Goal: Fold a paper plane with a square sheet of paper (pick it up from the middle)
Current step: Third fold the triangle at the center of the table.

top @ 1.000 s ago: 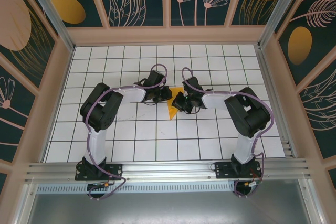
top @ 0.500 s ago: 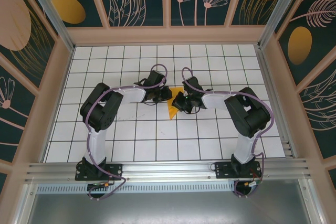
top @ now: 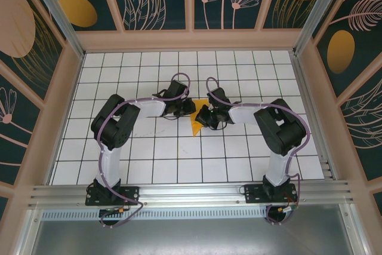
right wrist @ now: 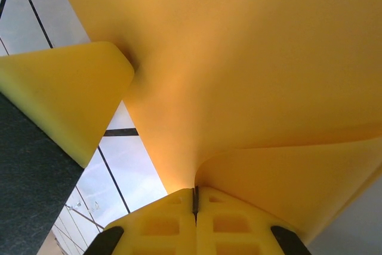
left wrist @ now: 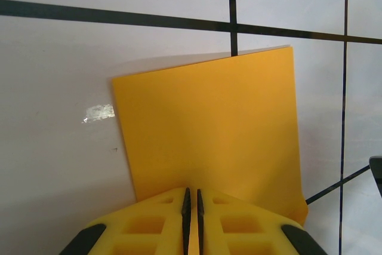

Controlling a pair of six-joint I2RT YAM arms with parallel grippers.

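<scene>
- The left hand (left wrist: 192, 200) sits left of centre on the desk (top: 143, 159), reaching in towards the middle. Its yellow fingers are nearly shut, clamped on the near edge of the square sheet of paper (left wrist: 209, 123).
- In the left wrist view, the sheet extends flat away from this hand, with its far edge lying close to a black grid line. The grip at one edge appears to serve as an anchor, so that this part of the sheet cannot slide while the other side is worked.
- The sheet lies in the middle of the desk, between the two hands. From above, an orange-yellow point projects towards the arm bases. The rest of the sheet is partly covered by the two hands.
- The right hand (right wrist: 194, 200) sits just right of the sheet, facing the left hand. Its fingers are closed together on a curled edge of the paper.
- In the right wrist view, the paper spreads out ahead of this grip, with a curled flap at the right. This suggests that the edge is curled over to make a fold.
- Judgement: a fold is in progress. No dart shape is formed yet.
</scene>
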